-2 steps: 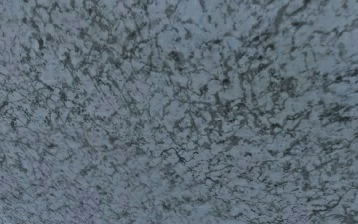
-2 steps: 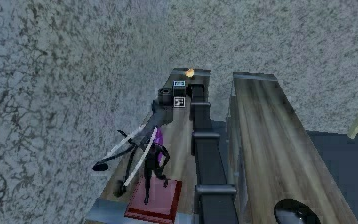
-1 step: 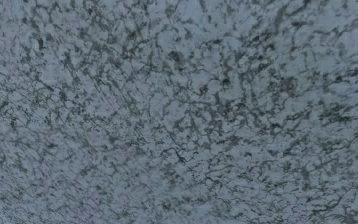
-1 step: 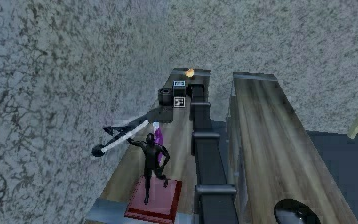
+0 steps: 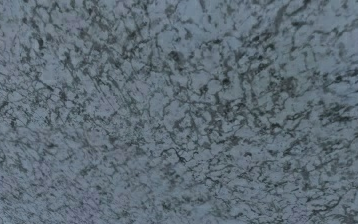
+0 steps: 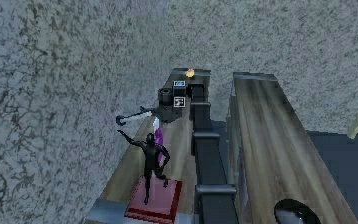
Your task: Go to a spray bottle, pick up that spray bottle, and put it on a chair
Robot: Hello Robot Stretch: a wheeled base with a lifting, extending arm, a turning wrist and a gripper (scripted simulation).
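Since the claw [image 6: 133, 115] sits out over the wooden bench [image 6: 122, 182], close to the bottle, we read the step in hand as the pick-up. What we take for the spray bottle [image 6: 157, 129] is a small white-and-purple thing on the bench. It's just beside the claw, down and toward the arm side view's right of it, between the claw and the dark statue [image 6: 152, 160] on its red base [image 6: 150, 205]. We can't tell whether claw and bottle touch. To do this well, we line up on the bottle's body, come in slow and lift straight up before retracting. We stay off the statue, which looks near enough to knock. Claw state: cannot tell, nor whether it holds anything. Ahead is a speckled grey wall [image 5: 177, 110]. Carrying to a chair comes after.
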